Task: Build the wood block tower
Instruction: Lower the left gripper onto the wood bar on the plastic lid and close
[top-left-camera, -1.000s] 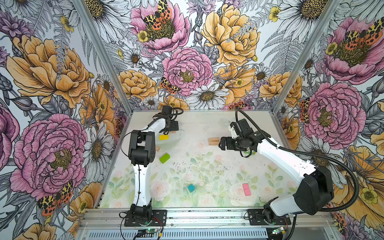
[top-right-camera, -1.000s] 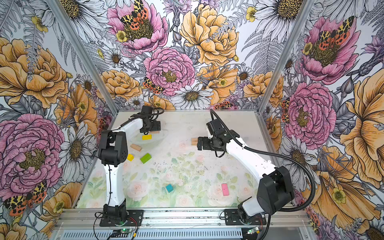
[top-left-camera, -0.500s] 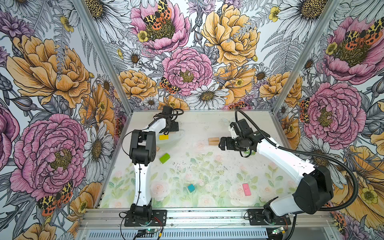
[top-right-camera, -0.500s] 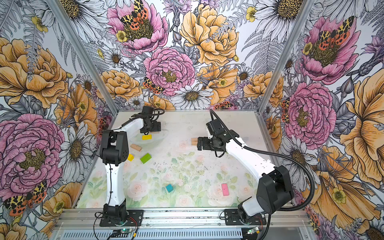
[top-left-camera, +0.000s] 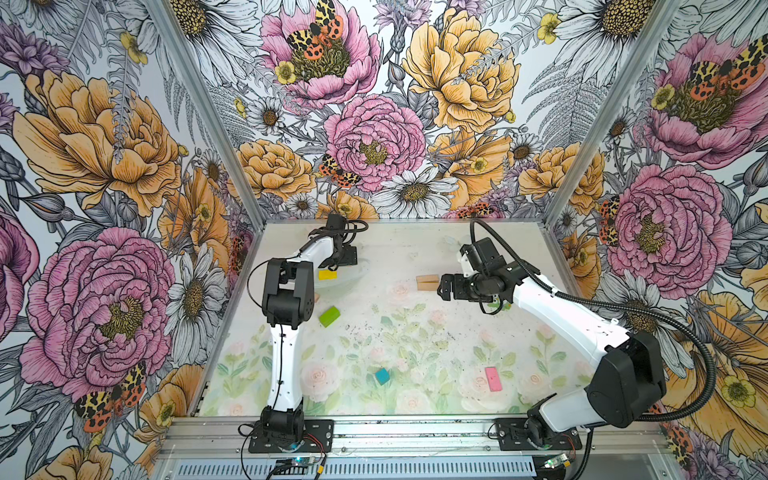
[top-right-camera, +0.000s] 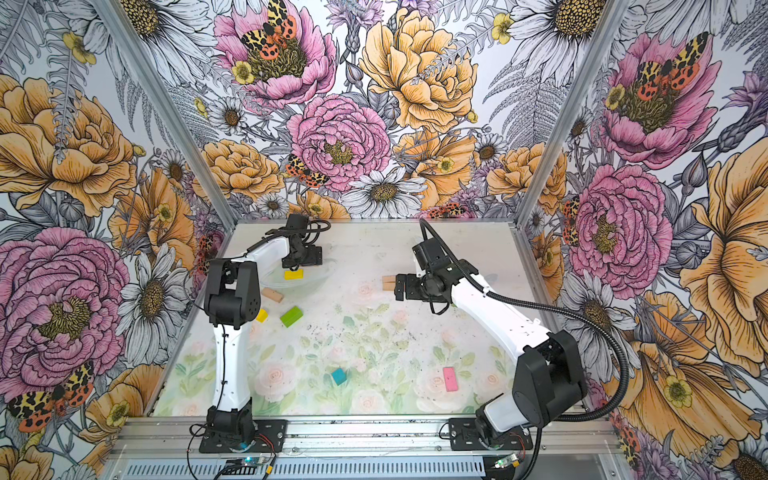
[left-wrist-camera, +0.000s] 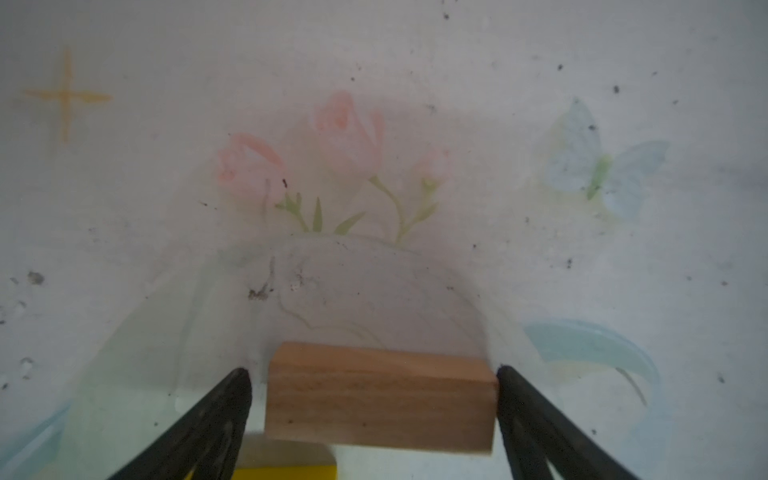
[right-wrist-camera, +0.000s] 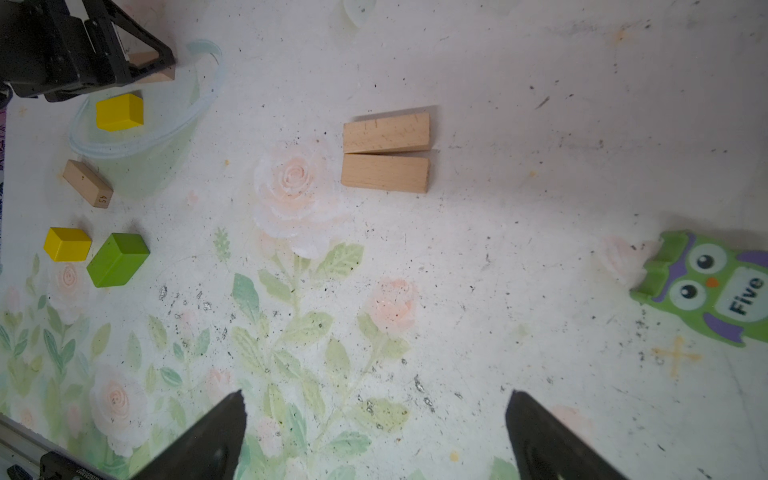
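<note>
- My left gripper (left-wrist-camera: 372, 370) sits at 11 o'clock on the table (top-left-camera: 457, 332), straddling a tan plank (left-wrist-camera: 380, 399). One pad touches the plank's end and the other shows a sliver of gap, so nothing is clamped. An uneven squeeze could slew the plank.
- The yellow bar (left-wrist-camera: 286, 471) lies just beside that plank, and a low finger could knock it.
- My right gripper (right-wrist-camera: 374, 399) hangs spread and empty near the paired planks (right-wrist-camera: 384, 173) at 1 o'clock. They lie side by side, touching, and I judge them to be the base. A careless pass could split them.
- No tower stands yet. The lime green block (top-left-camera: 329, 316) at 9, the teal cube (top-left-camera: 382, 375) at 6 and the pink slab (top-left-camera: 493, 379) at 5 lie well apart. Each long carry risks a drop.
</note>
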